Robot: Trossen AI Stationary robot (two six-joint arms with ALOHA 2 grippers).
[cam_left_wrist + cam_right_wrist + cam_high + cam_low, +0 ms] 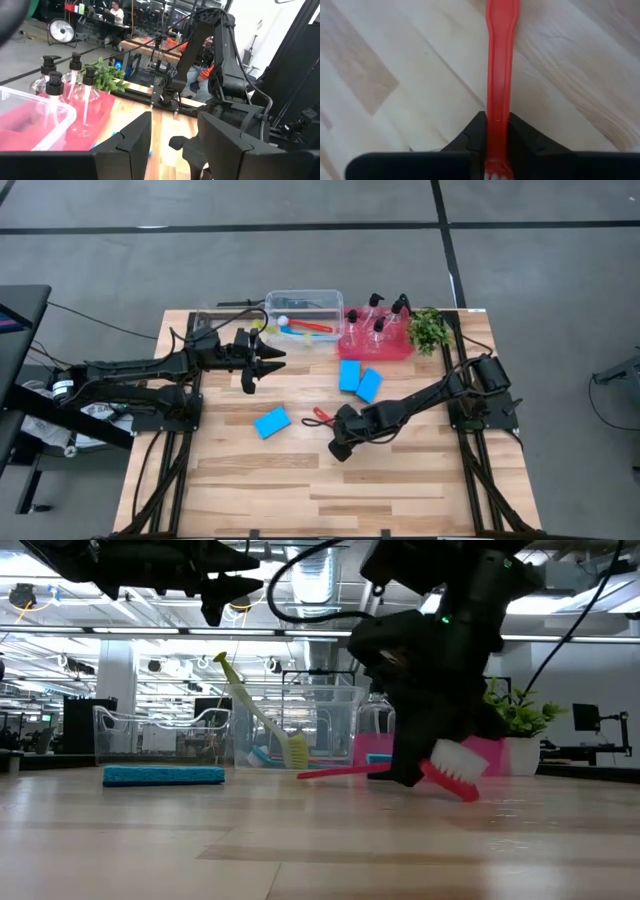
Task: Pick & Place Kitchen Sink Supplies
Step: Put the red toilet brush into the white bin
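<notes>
A: Start at the left. What is the left gripper [268, 360] doing?

B: It hangs above the counter [400, 480] just in front of the clear tub [322, 297], jaws apart and holding nothing. My guess is that it waits there so the way to the tub stays free.

A: And in the tub?

B: A yellow-green brush [262, 716] leans against its wall, bristles down, and something red and blue lies on the bottom; I can't make out from above exactly which brushes those are.

A: Moving right?

B: One blue sponge [272, 422] lies alone on the wood, nearer the front edge. Two more blue sponges [359, 380] lie side by side, touching, in front of the red tray [350, 346]. Four pump bottles [380, 323] stand upright in that tray, with the small plant [429, 329] just beside it.

A: The right arm?

B: The right gripper [338, 423] is down at the counter, closed on the red brush [350, 771]. It pinches the handle close to the white bristle head [457, 767], which probably gives it firm control of the heavy end. The handle's far end seems to rest on the wood, so the brush sits slightly tilted.

A: So the step in hand?

B: Securing the red brush, I'd say; it is not yet lifted clear.
</notes>
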